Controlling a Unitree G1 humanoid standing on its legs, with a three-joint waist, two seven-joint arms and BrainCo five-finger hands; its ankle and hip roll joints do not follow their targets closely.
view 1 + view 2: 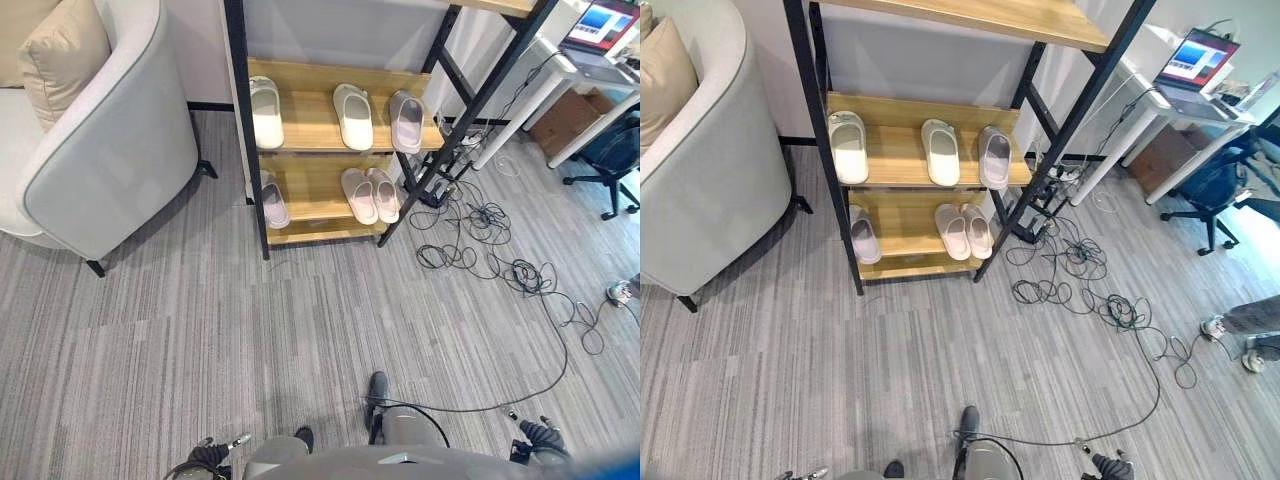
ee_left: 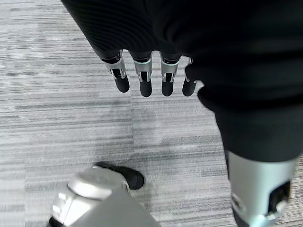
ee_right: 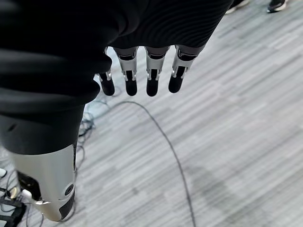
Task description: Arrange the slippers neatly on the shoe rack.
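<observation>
Resting on the shoe rack [image 1: 300, 135]: six slippers [image 1: 353, 116], hands apart.

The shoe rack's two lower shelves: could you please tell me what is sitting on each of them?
On the shoe rack, the upper of the two holds three slippers, the lower holds three more. The far left one's heel is partly covered by the frame post.

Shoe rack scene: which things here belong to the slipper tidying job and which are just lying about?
Belongs to the job:
shoe rack
three slippers on its upper shelf
three slippers on its lower shelf
left hand and right hand, both open and empty

Just lying about:
armchair with cushion
white desk with laptop
office chair
</observation>
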